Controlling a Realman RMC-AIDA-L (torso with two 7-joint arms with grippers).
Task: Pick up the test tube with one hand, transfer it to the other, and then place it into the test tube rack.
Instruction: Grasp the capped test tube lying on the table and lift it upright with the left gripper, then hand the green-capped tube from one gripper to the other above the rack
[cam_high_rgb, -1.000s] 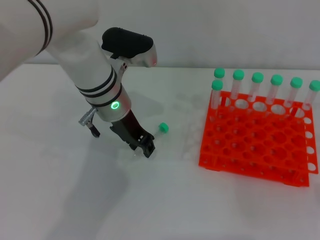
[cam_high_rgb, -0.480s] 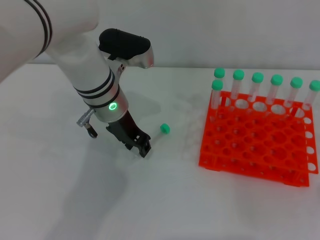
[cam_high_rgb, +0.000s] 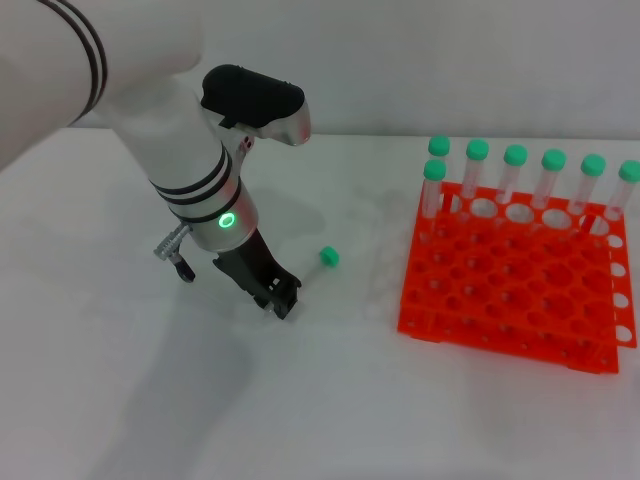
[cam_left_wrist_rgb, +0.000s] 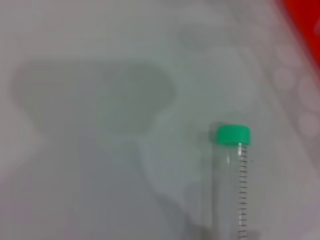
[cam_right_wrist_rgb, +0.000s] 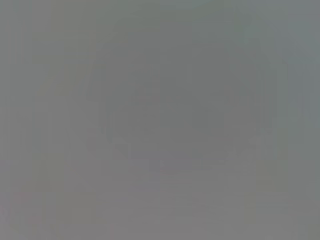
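Note:
The test tube lies flat on the white table; its green cap shows in the head view, and its clear body runs from the cap toward my left gripper. In the left wrist view the tube with its green cap lies close below the camera. My left gripper, on the thick white arm with the green light, is down at the table at the tube's bottom end. The orange-red test tube rack stands to the right. My right gripper is out of view; the right wrist view shows only flat grey.
Several green-capped tubes stand upright in the rack's back row, and one more at its left corner. A corner of the red rack shows in the left wrist view. Bare white table lies between the tube and the rack.
My left gripper has slid a little to the left along the table, away from the green cap. The tube's cap has stayed almost in place.

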